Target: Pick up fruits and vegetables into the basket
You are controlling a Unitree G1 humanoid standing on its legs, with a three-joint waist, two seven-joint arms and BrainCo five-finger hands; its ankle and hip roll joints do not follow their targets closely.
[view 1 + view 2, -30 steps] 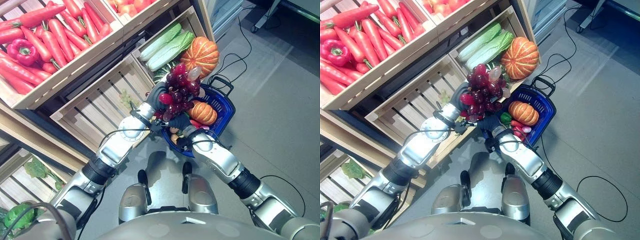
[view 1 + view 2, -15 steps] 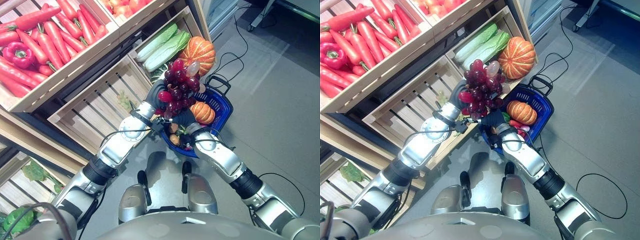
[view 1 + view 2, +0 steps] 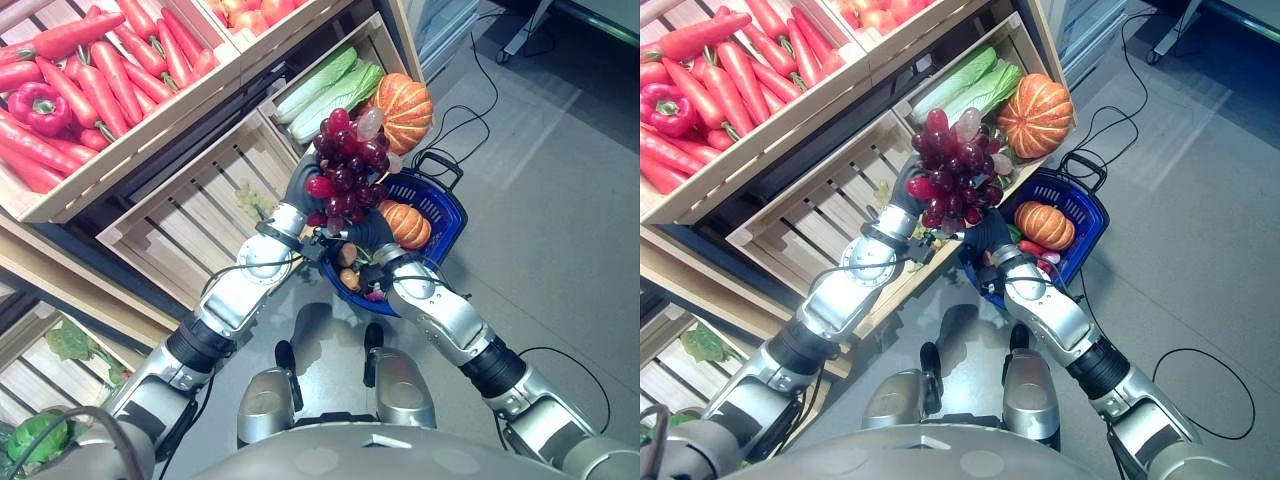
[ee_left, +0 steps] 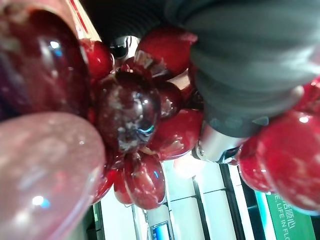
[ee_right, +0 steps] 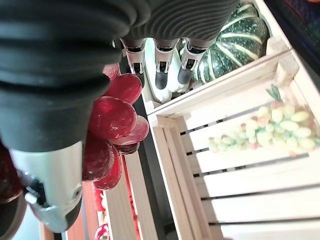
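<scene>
The left robot hand (image 3: 305, 182) is clenched around a bunch of dark red grapes (image 3: 345, 165), held raised above and just left of the blue basket (image 3: 440, 192), with the bunch's long axis roughly upright. The right robot hand (image 3: 372, 232) sits just beneath the grapes with fingers (image 5: 161, 70) straight and relaxed, grasping nothing. The basket, on the floor, contains a small orange pumpkin (image 3: 405, 223).
</scene>
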